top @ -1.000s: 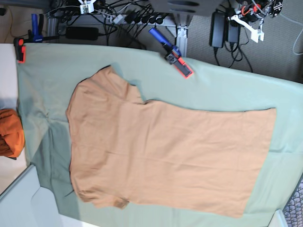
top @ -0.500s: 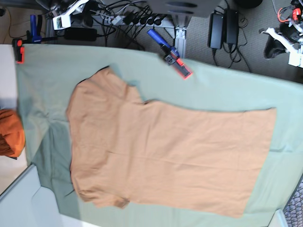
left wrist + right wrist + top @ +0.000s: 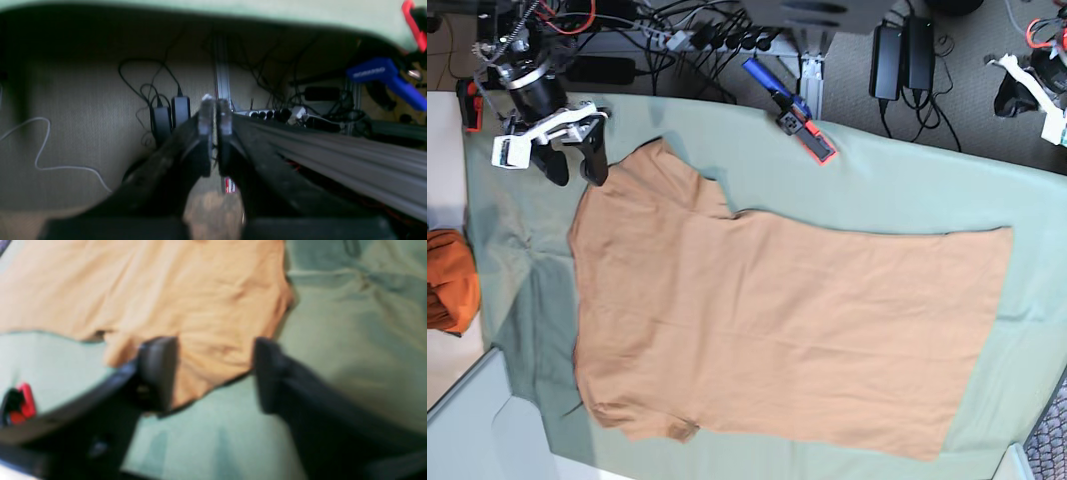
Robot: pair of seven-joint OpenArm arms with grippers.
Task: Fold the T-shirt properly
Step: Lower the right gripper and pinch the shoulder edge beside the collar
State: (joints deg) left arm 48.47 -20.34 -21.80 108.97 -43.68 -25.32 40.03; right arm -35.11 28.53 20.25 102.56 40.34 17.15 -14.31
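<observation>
The tan T-shirt [image 3: 777, 320] lies flat on the pale green table cloth [image 3: 907, 190], with its collar end at the left and its hem at the right. My right gripper [image 3: 575, 165] is open, well above the cloth at the shirt's upper left sleeve. In the right wrist view the right gripper [image 3: 211, 370] has its two fingers on either side of the sleeve's edge [image 3: 206, 350], holding nothing. My left gripper [image 3: 215, 113] is shut and empty, off the table over the floor. The left arm shows at the base view's upper right [image 3: 1027, 95].
A blue and red clamp [image 3: 789, 110] grips the cloth's far edge. A red clamp [image 3: 469, 105] sits at the far left corner. A darker orange cloth bundle [image 3: 447, 280] lies off the left edge. Power adapters and cables [image 3: 897, 50] lie on the floor behind.
My right arm has come into the base view and moved up and over to the shirt's upper left sleeve, with the gripper open. The T-shirt has not moved.
</observation>
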